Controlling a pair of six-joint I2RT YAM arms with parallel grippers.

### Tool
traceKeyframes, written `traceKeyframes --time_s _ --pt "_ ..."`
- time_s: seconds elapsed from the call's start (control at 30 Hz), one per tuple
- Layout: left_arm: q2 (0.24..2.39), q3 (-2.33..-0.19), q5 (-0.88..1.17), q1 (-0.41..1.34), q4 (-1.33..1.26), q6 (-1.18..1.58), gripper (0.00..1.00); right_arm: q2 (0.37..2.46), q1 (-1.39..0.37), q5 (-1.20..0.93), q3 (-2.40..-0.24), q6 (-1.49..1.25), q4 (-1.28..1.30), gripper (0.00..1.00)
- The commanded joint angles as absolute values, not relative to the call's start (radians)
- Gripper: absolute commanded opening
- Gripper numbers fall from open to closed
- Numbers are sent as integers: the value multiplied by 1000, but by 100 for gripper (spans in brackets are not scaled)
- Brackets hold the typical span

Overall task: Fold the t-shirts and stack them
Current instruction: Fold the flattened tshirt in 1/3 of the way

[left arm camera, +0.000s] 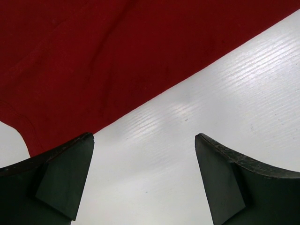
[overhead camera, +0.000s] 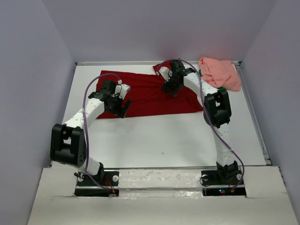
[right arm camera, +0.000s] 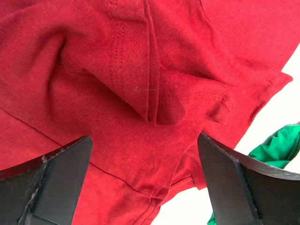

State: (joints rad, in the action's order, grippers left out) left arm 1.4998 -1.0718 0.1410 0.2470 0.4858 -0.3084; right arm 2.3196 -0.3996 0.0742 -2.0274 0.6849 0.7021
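Two wide-open grippers hang over the dark red shirt (overhead camera: 150, 96), which lies spread across the far half of the table (overhead camera: 164, 140). Most of it is flat, but it is bunched at its far right corner. The left gripper (left arm camera: 145, 178) hovers at the shirt's near left edge with its jaws well apart and nothing between them; one jaw is over the hem and the other over bare table. The right gripper (right arm camera: 145, 183) is just as wide and just as empty. It is poised above a puckered ridge of cloth where a stitched sleeve seam has folded over on itself. The salmon pink shirt (overhead camera: 219, 72) lies in a loose heap at the far right corner, and a bit of green fabric (right arm camera: 276, 147) shows just beside the red sleeve (close enough to matter). By the look of it the work is at the first garment: the red shirt is being laid out or readied for its first fold, and nothing is stacked yet. The next move likely calls for the right gripper to come down on that ridge and pinch only red cloth, clear of the green. The left would need to take the hem cleanly off the table, so the two can draw the shirt smooth together.
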Motion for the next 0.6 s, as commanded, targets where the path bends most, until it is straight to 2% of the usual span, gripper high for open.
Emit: traceKeyframes --time_s 0.0,0.57 --pt "1482 -1072 138 252 488 -310 99 2356 -390 87 -2052 709 640 100" --pt "1519 -1080 121 250 497 -310 99 2487 -390 152 -2224 749 525 100"
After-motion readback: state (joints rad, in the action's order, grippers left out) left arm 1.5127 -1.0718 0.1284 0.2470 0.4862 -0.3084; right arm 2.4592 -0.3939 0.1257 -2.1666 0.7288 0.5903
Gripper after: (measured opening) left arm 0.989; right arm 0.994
